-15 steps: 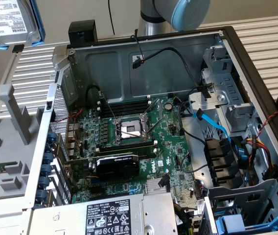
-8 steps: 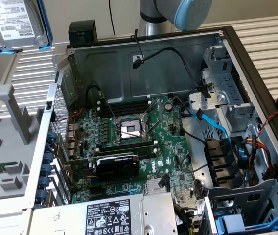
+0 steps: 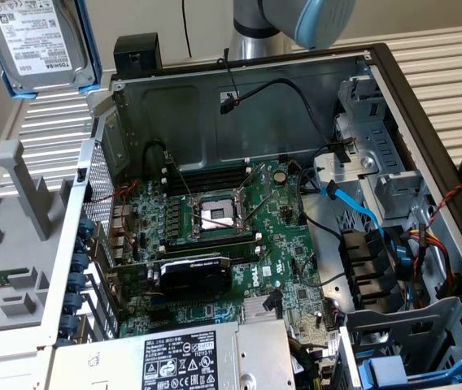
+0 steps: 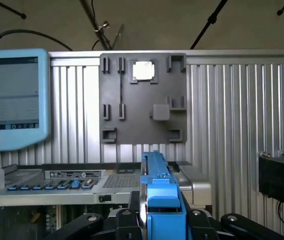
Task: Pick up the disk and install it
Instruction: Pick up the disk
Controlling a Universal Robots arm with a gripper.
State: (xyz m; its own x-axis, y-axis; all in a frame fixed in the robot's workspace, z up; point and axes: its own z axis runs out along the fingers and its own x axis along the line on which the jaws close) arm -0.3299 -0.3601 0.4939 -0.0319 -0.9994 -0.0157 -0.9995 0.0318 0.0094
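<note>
The disk, a silver hard drive with a white label in a bright blue carrier, hangs in the air at the exterior view's upper left, above and outside the open computer case. In the wrist view the blue carrier shows edge-on, and my gripper is shut on it, with black fingers pressed against either side.
The case holds a motherboard, a grey power supply at the front and a drive cage with blue carriers at the exterior view's lower right. A grey parts holder with a processor chip lies left of the case. A teach pendant stands beside it.
</note>
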